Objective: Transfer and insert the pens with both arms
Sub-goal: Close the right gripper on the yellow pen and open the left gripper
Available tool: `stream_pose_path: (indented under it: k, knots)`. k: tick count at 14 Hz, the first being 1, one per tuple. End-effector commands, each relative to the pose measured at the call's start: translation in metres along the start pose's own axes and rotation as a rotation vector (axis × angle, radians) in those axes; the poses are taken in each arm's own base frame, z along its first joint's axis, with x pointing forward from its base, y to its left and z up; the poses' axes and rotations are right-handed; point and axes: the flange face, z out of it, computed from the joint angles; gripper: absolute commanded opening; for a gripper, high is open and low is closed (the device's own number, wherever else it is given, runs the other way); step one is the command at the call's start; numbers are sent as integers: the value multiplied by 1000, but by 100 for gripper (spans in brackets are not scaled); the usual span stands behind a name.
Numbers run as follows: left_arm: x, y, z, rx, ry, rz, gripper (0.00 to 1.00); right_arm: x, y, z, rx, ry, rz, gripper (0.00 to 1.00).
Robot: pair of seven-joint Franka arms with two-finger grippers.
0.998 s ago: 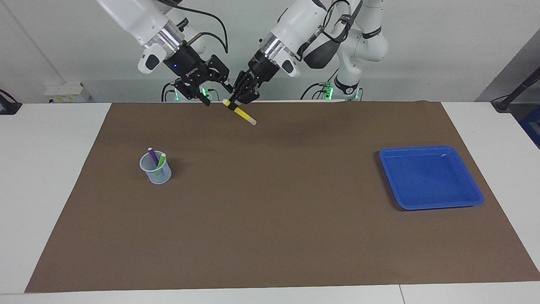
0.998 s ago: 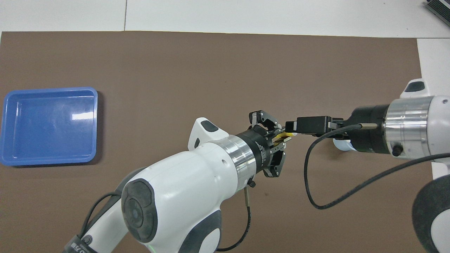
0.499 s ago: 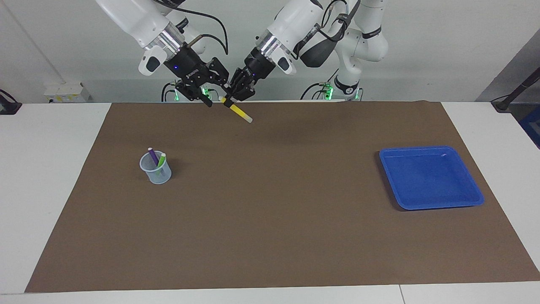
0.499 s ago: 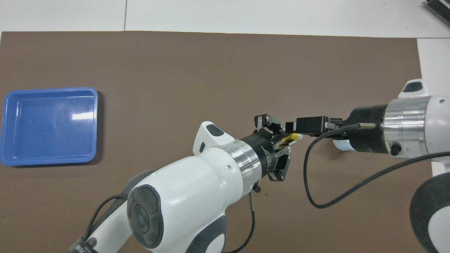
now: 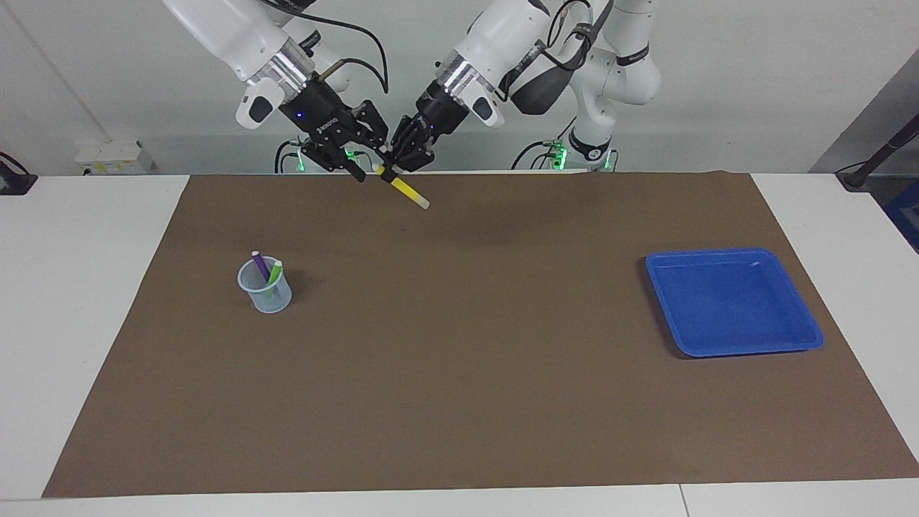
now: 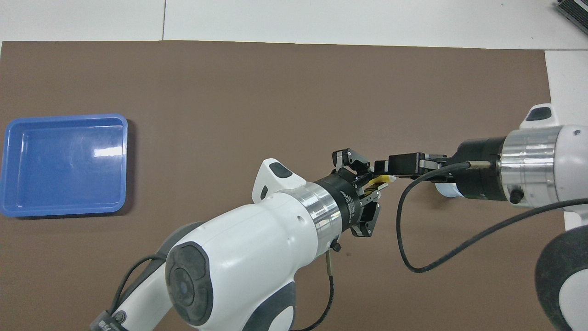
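Standing in the cup (image 5: pixel 265 293) already: purple pen (image 5: pixel 260 265) and green pen (image 5: pixel 274 273). Above the mat's robot-side edge, left gripper (image 5: pixel 394 169) clamps the yellow pen (image 5: pixel 403 189); right gripper (image 5: pixel 367 164) meets it, fingers still open.

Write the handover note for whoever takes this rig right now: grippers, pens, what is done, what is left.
Left gripper: shut on the yellow pen, held tilted in the air over the brown mat.
Right gripper: at the pen's upper end; not gripping yet.
Purple pen and green pen: standing in the clear cup, toward the right arm's end.
Blue tray: holds no pens.
Done: two pens inserted.
Left: finish the handover, put the yellow pen in the cup.
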Motion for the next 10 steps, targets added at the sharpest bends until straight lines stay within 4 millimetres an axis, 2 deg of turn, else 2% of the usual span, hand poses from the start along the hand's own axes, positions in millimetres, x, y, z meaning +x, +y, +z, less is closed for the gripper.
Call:
stream_pose_path:
  k: [1,4,10]
  knots:
    - [-8,2,-1,-7,-29,-27,0,0,0,3,7,9,-4,55]
    - [-10,2,-2,-11,-33,-27,0,0,0,3,5,9,-6,49]
    - [-12,4,-5,-34,-50,-38,0,-5,-8,7,6,-1,-22,46]
